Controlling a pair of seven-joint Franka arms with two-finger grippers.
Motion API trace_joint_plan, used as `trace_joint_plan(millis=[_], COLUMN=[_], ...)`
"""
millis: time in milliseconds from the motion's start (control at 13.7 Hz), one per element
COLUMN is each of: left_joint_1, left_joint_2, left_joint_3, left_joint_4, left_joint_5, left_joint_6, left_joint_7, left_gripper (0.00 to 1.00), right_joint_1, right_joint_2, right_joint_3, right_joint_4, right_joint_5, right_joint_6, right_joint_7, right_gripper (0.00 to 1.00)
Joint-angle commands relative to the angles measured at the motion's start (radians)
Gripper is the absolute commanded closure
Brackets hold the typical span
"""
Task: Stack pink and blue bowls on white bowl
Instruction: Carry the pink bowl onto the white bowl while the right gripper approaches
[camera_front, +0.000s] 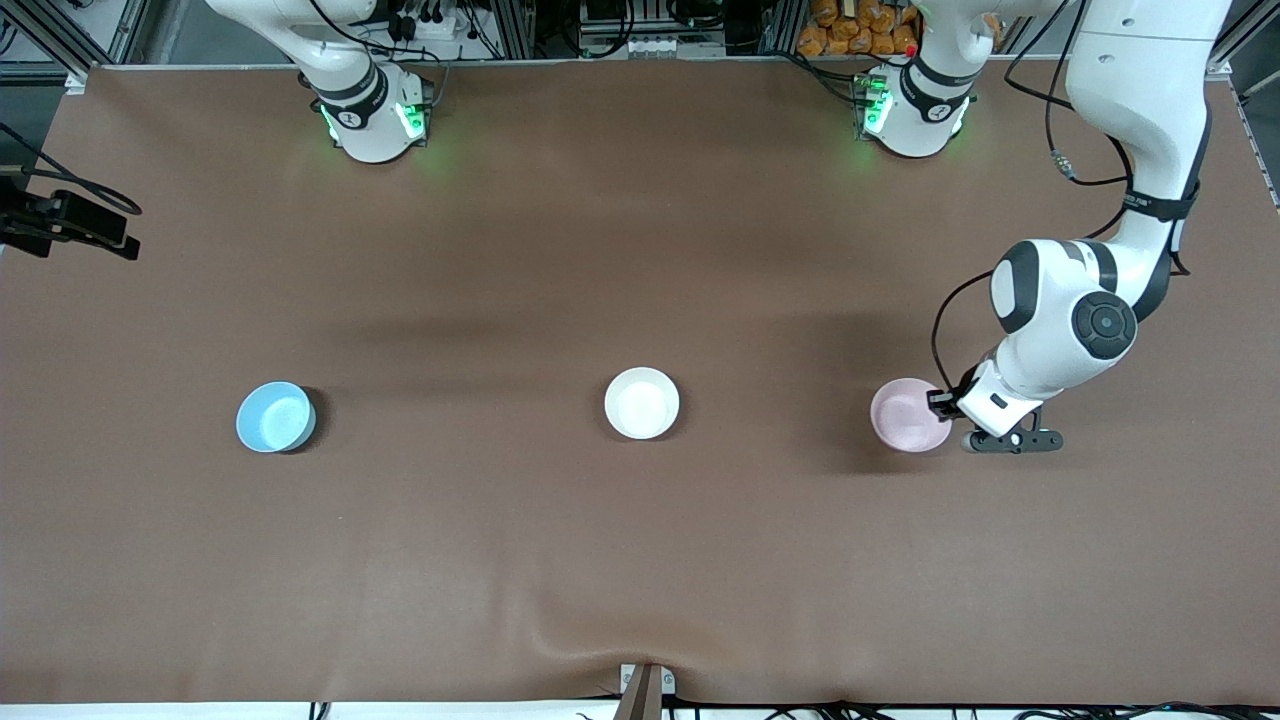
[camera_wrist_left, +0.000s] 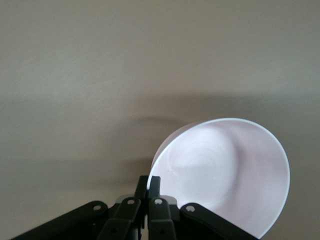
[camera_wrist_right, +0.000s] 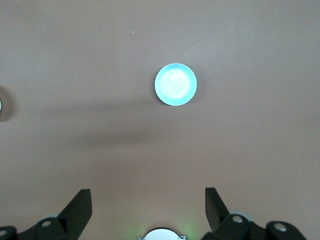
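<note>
The left gripper (camera_front: 942, 404) pinches the pink bowl's (camera_front: 906, 415) rim. Next, lift it onto the white bowl (camera_front: 641, 402). The right gripper (camera_wrist_right: 148, 200) waits, fingers apart, high over the blue bowl (camera_front: 273, 416).

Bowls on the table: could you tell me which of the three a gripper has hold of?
The pink bowl, at the left arm's end of the table: the left gripper is shut on its rim. The white bowl and blue bowl sit untouched.

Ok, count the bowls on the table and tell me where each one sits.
3, none stacked. Blue bowl toward the right arm's end, white bowl mid-table, pink bowl toward the left arm's end, its rim pinched by the left gripper.
</note>
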Motion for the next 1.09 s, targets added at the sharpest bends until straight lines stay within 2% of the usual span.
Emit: trace_joint_plan(millis=[0, 146, 292, 657, 1022], left_joint_1=[0.006, 0.004, -0.003, -0.017, -0.063], left_joint_2=[-0.028, -0.032, -0.028, -0.02, 0.001], left_joint_3=[-0.036, -0.076, -0.086, -0.142, -0.162], left_joint_4=[0.028, 0.051, 0.096, 0.209, 0.294], left_joint_5=[-0.044, -0.053, -0.069, -0.095, -0.093], left_joint_6=[-0.008, -0.007, -0.014, -0.105, -0.125], left_joint_7=[0.002, -0.004, -0.03, -0.145, -0.299], left_gripper=[1.0, 1.0, 1.0, 1.0, 1.0], right_joint_1=[-0.034, -0.034, -0.011, -0.035, -0.054], right_joint_2=[0.043, 0.082, 0.098, 0.184, 0.215], right_joint_3=[0.007, 0.009, 0.012, 0.009, 0.007], right_joint_4=[0.003, 0.006, 0.004, 0.009, -0.01], right_joint_5=[-0.006, -0.007, -0.013, -0.012, -0.016], right_joint_6=[-0.004, 0.001, -0.001, 0.007, 0.109], right_joint_7=[0.01, 0.0, 0.003, 0.0, 0.009], right_gripper=[0.0, 0.0, 0.0, 0.0, 0.0])
